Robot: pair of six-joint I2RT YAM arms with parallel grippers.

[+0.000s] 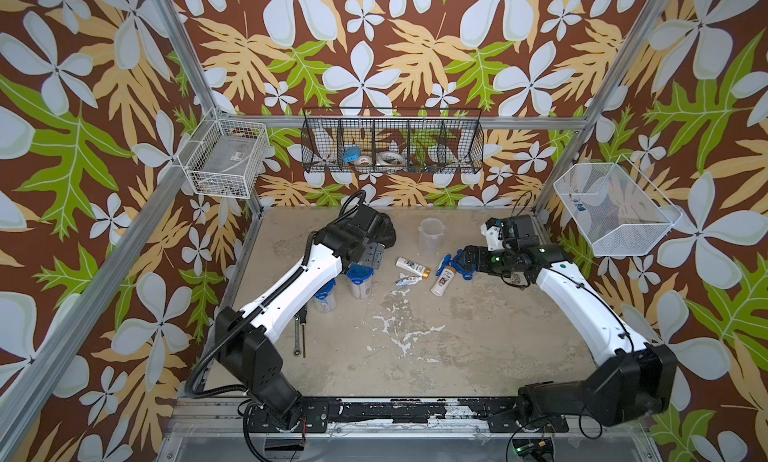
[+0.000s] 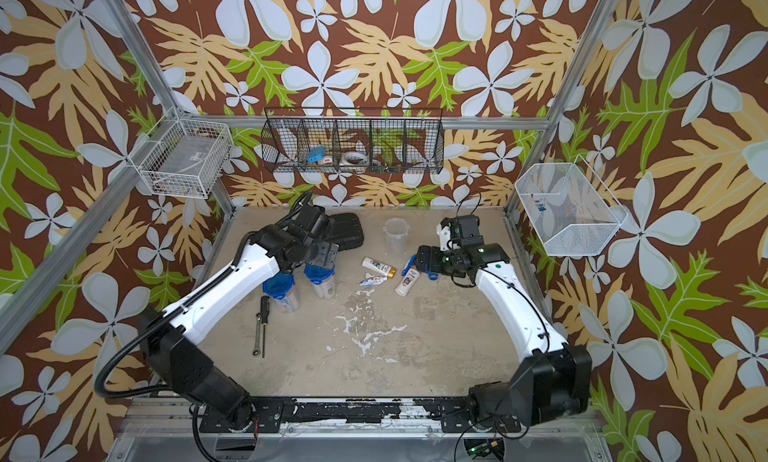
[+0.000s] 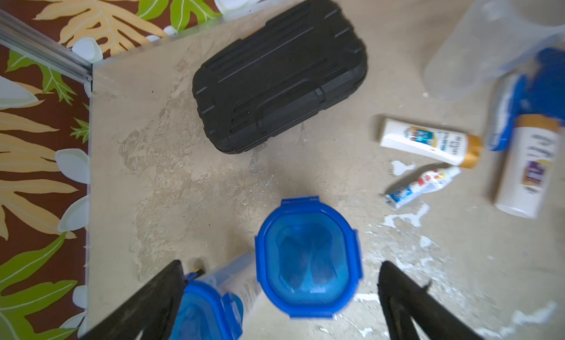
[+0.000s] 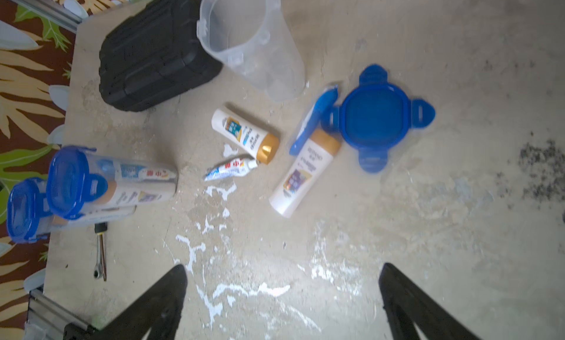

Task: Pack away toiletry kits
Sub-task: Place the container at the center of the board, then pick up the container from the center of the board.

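Lidded tumbler [image 3: 307, 256], near the black case [image 3: 281, 75], stands under my left gripper [image 3: 281, 263], jaws wide and empty; second tumbler [image 3: 208, 311] is cut off. Farther from the case, loose lid [image 4: 377, 116] and blurred toothbrush [image 4: 312, 121] lie ahead of my right gripper [image 4: 282, 265], likewise wide and empty.
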